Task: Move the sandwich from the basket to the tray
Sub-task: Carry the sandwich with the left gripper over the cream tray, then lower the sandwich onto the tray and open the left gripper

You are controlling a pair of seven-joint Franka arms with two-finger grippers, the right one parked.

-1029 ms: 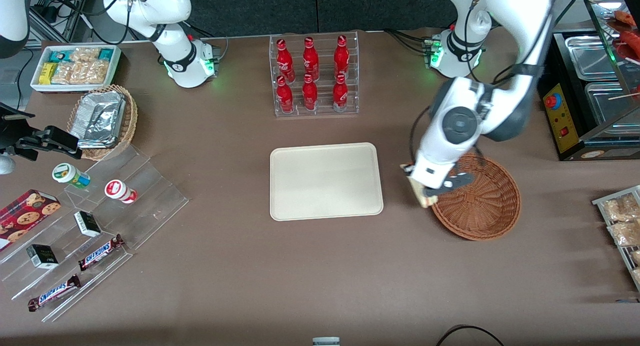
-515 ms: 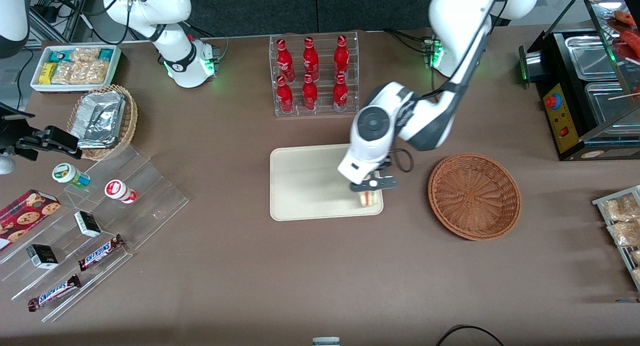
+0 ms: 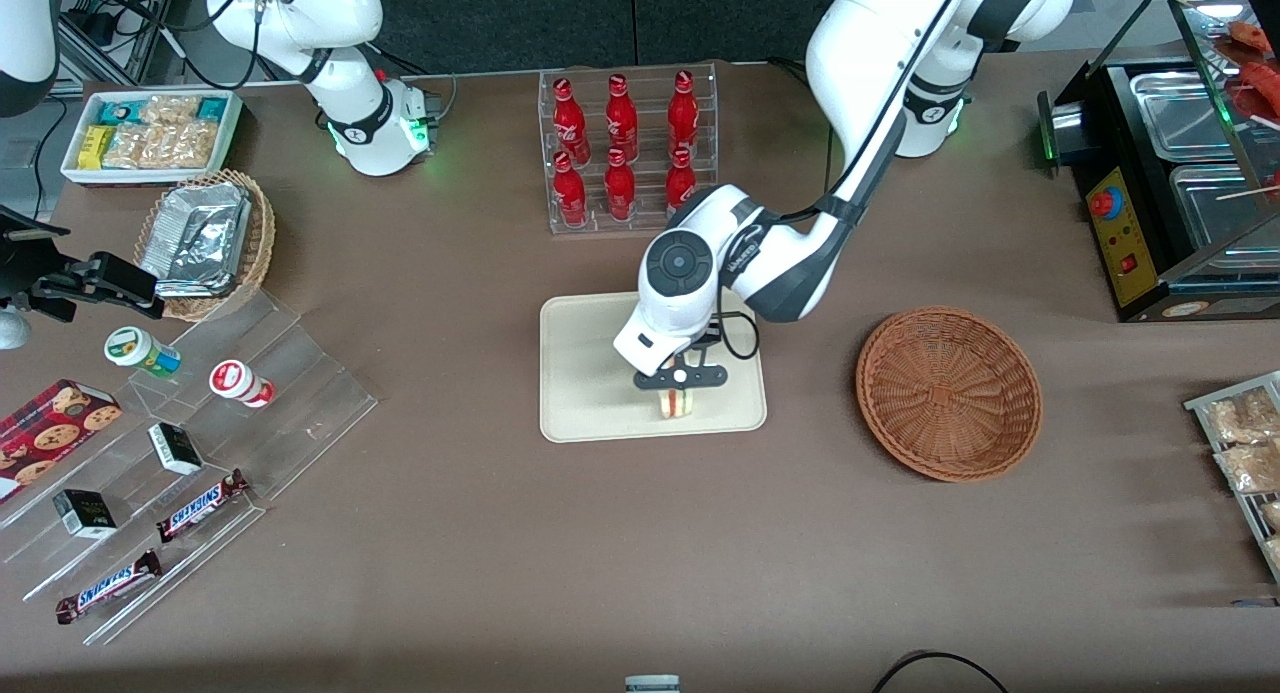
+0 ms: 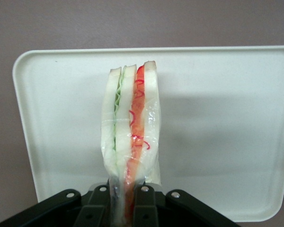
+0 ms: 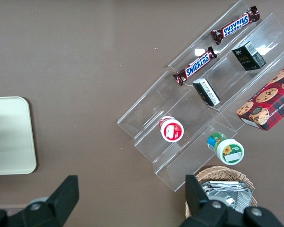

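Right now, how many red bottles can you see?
6, all in the clear rack, farther from the front camera than the tray: three at its higher step, three lower. The gripper holds the sandwich over the tray.

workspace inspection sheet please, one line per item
surface: brown table, no spills seen
job's things: sandwich held upright over the tray; basket holds nothing
clutter: cola bottles, candy bars, foil packs, cookie box
grippers: tool shut on the sandwich above the tray
cables: black cable at the table's near edge
surroundings: food warmer at the front view's right edge
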